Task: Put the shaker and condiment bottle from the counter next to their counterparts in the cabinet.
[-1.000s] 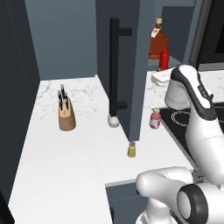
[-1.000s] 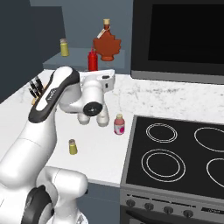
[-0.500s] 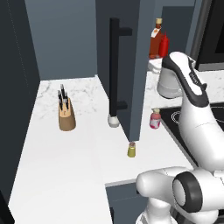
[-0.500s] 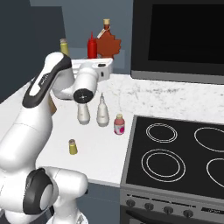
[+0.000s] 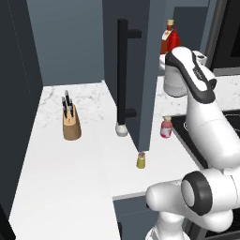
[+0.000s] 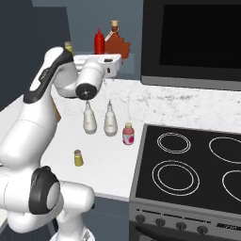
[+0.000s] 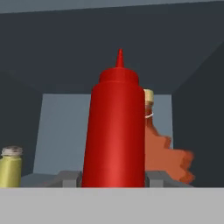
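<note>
The small all-red plastic squeeze bottle [image 7: 114, 131] with its narrow pointed nozzle stands upright between the two dark finger tips of the gripper [image 7: 114, 177], which pinch it at its base. The bottle is lifted off the white marble-veined counter [image 5: 70, 178] and held at the open front of the tall dark blue-grey cabinet [image 5: 145, 56], whose door carries a long vertical black bar handle [image 5: 123, 70]. Just behind the bottle, inside the cabinet, stands a taller orange-red leaf-shaped bottle with a tan stopper [image 7: 164, 151]; to the bottle's other side, further off, sits a yellow shaker with a pale cap [image 7: 10, 167]. Down on the counter, the tiny squat yellow shaker with a tan cap [image 5: 140, 160] stands near the front edge, just below the cabinet door's lower corner. A pink white-capped jar [image 5: 166, 127] stands beside the black stovetop [image 6: 188, 164], and a wooden knife block [image 5: 71, 123] stands well apart from the cabinet door.
</note>
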